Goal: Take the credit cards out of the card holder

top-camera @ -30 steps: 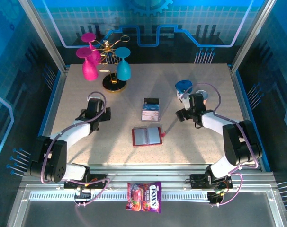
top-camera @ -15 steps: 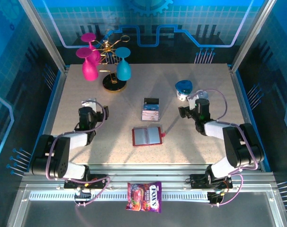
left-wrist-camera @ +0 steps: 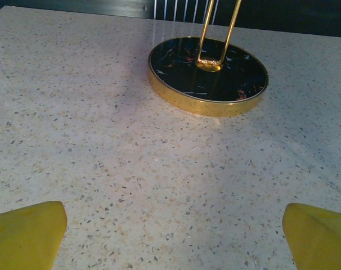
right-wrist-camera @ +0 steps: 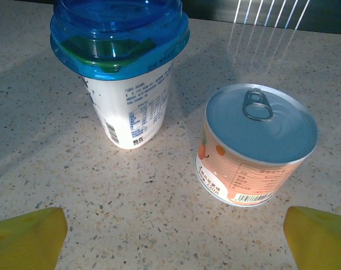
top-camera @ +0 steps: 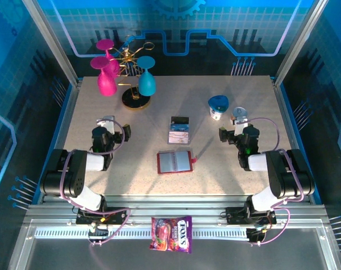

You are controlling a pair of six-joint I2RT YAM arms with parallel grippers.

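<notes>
Candy bag [top-camera: 171, 233] marked "FOX'S" lies on the near rail. On the speckled table [top-camera: 227, 174], one red card holder [top-camera: 174, 161] lies open. Just beyond it, apart, sit the stacked credit cards [top-camera: 179, 130], count unclear. Left gripper [left-wrist-camera: 173, 232] and right gripper [right-wrist-camera: 173, 232] gape wide, empty. Farther off stand one blue-lidded cup [right-wrist-camera: 122, 67], one can [right-wrist-camera: 255, 143] and one gold rack [left-wrist-camera: 208, 75] with three glasses [top-camera: 147, 83]. Blue panels enclose everything.

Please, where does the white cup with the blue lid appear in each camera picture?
Top external: the cup stands right of centre, toward the back.
Right wrist: the cup is at upper left, upright.
Shared landmark: the pull-tab can, to the cup's right in both.
</notes>
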